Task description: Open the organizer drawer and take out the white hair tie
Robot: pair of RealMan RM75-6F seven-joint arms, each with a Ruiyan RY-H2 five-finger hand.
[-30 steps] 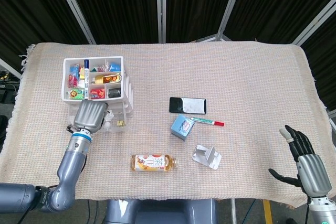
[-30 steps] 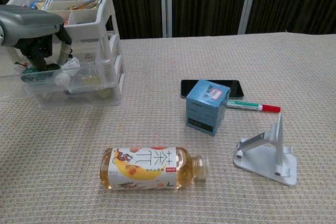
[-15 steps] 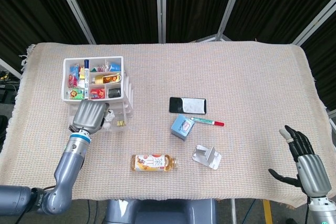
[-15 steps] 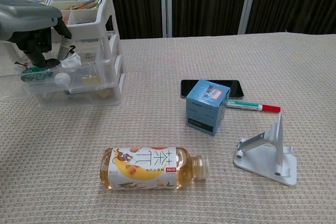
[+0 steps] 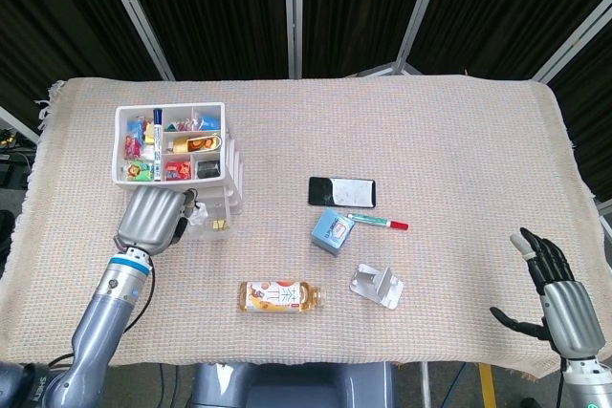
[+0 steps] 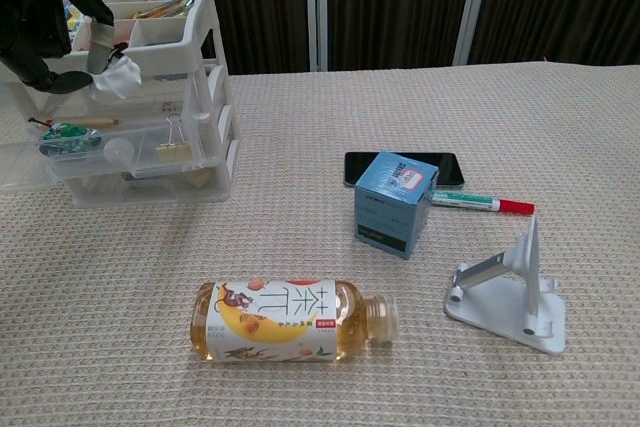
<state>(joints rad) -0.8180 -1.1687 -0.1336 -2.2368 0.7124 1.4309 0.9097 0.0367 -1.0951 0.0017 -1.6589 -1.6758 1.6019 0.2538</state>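
Observation:
A clear plastic organizer [image 6: 150,97] [image 5: 206,183] stands at the left of the table with one drawer [image 6: 110,157] pulled out toward me. My left hand [image 6: 45,22] [image 5: 148,219] is raised above that drawer and pinches the white hair tie [image 6: 118,77], which hangs clear of the drawer. In the head view the hair tie is visible beside the fingertips. My right hand [image 5: 564,308] is held above the table's front right edge, fingers apart and holding nothing.
The open drawer still holds a binder clip [image 6: 172,150], a white ball [image 6: 118,152] and a green item [image 6: 62,132]. A tea bottle [image 6: 290,320], a blue box [image 6: 395,202], a phone [image 5: 342,192], a marker [image 6: 480,203] and a white stand [image 6: 510,292] lie mid-table.
My left hand has lifted up out of the open drawer with the white hair tie in its fingers. The right hand has not moved.

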